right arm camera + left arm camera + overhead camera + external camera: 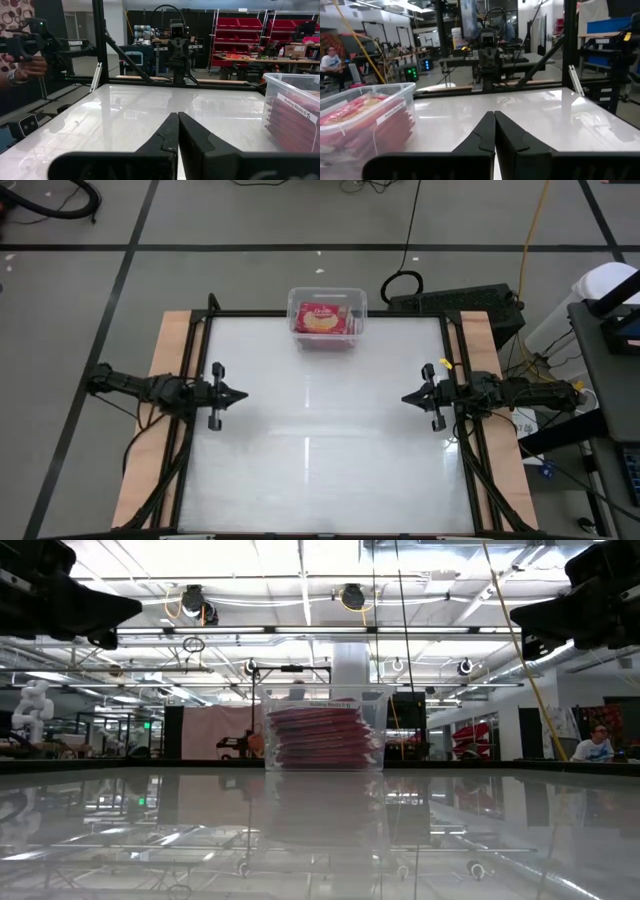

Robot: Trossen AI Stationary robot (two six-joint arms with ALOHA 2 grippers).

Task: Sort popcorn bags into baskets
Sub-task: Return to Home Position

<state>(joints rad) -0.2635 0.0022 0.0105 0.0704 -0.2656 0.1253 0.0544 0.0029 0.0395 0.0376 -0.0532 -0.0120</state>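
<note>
A clear plastic bin (pixel 327 319) stands at the middle of the table's far edge, holding a stack of red popcorn bags (pixel 322 737); the top bag (pixel 321 318) shows its yellow popcorn picture. The bin also shows in the left wrist view (pixel 362 120) and the right wrist view (pixel 292 110). My left gripper (pixel 243 395) hovers at the table's left side, shut and empty. My right gripper (pixel 405 397) hovers at the right side, shut and empty. Both point toward the table's middle.
The white table top (pixel 320 450) lies glossy between the two arms. A black frame (pixel 210 310) runs along the table's edges. A person's hand with a device (pixel 22 57) shows beyond the table's left side in the right wrist view. Another person sits in the background (pixel 330 62).
</note>
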